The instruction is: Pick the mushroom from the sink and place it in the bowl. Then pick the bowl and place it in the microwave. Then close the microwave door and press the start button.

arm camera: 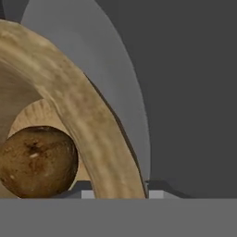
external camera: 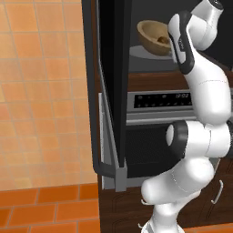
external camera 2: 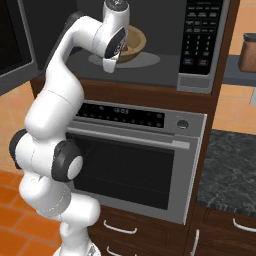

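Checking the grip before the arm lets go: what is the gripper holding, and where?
The bowl, by its rim, tilted above the microwave turntable; the mushroom lies inside.

Orange tiled wall (external camera: pixel 41 91), dark wood cabinets (external camera 2: pixel 150 235)

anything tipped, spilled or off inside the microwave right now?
The bowl sits tilted over the turntable plate, not flat on it, in the microwave. The mushroom is inside the bowl, nothing spilled. The gripper is shut on the bowl's rim, which likely explains the tilt. The microwave door stands open.
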